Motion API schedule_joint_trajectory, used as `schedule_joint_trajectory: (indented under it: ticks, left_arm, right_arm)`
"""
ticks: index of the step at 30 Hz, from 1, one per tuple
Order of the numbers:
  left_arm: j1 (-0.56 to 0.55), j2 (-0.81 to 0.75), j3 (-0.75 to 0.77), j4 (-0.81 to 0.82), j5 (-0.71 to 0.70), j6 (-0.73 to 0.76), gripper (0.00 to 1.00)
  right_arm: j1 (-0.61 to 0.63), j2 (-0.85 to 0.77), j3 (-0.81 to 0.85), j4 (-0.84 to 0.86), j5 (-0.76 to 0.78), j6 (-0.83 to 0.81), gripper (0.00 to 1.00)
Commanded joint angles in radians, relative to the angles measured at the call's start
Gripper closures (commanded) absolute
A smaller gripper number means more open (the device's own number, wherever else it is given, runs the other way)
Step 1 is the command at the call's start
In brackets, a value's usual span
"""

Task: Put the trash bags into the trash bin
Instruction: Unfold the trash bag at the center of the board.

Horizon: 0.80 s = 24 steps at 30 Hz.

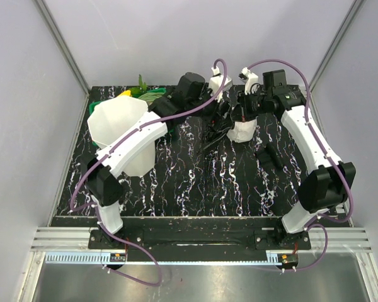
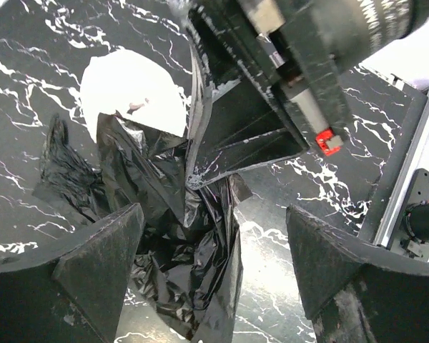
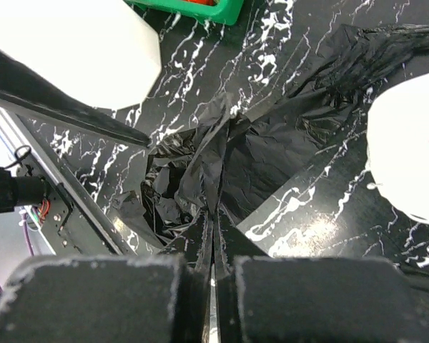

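Both arms bend inward over the marbled table (image 1: 195, 182), and the left gripper (image 1: 219, 121) meets the right gripper (image 1: 242, 113) just beside a white roll (image 1: 242, 131). One trash bag hangs between them and another lies to the right, hard to pick out on the dark top. The trash bin (image 1: 116, 123) stands upright well to the left, near a green basket (image 1: 150, 95).

From the left wrist, the widely parted fingers (image 2: 93, 271) straddle the crumpled film without gripping it.

From the right wrist, closed jaws pinch a fold, and the film hangs between roll and bin.

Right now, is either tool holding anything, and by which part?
The right tool pinches the black trash bag by a bunched fold; the left tool is open, empty.
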Motion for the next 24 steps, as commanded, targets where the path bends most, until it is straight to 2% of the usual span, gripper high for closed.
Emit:
schedule_joint_trajectory:
  ticks: [1,5,12,20,23,24]
  left_arm:
    - [0.0,0.013,0.043,0.046,-0.037,-0.082,0.15]
    - [0.0,0.014,0.014,0.04,-0.061,-0.088,0.22]
    - [0.018,-0.009,-0.057,0.06,-0.029,-0.094,0.41]
    - [0.057,-0.007,-0.094,0.085,0.0,-0.108,0.41]
    - [0.061,0.005,-0.097,0.092,0.03,-0.111,0.49]
    - [0.061,0.008,-0.095,0.094,0.044,-0.113,0.55]
  right_arm:
    - [-0.003,-0.059,-0.017,0.136,-0.082,0.049,1.0]
    - [-0.003,-0.072,-0.042,0.159,-0.097,0.049,1.0]
    - [-0.006,-0.094,-0.068,0.157,-0.11,0.039,1.0]
    - [-0.018,-0.115,-0.099,0.162,-0.173,0.038,1.0]
    - [-0.018,-0.111,-0.1,0.162,-0.197,0.042,1.0]
    - [-0.018,-0.109,-0.1,0.162,-0.199,0.044,1.0]
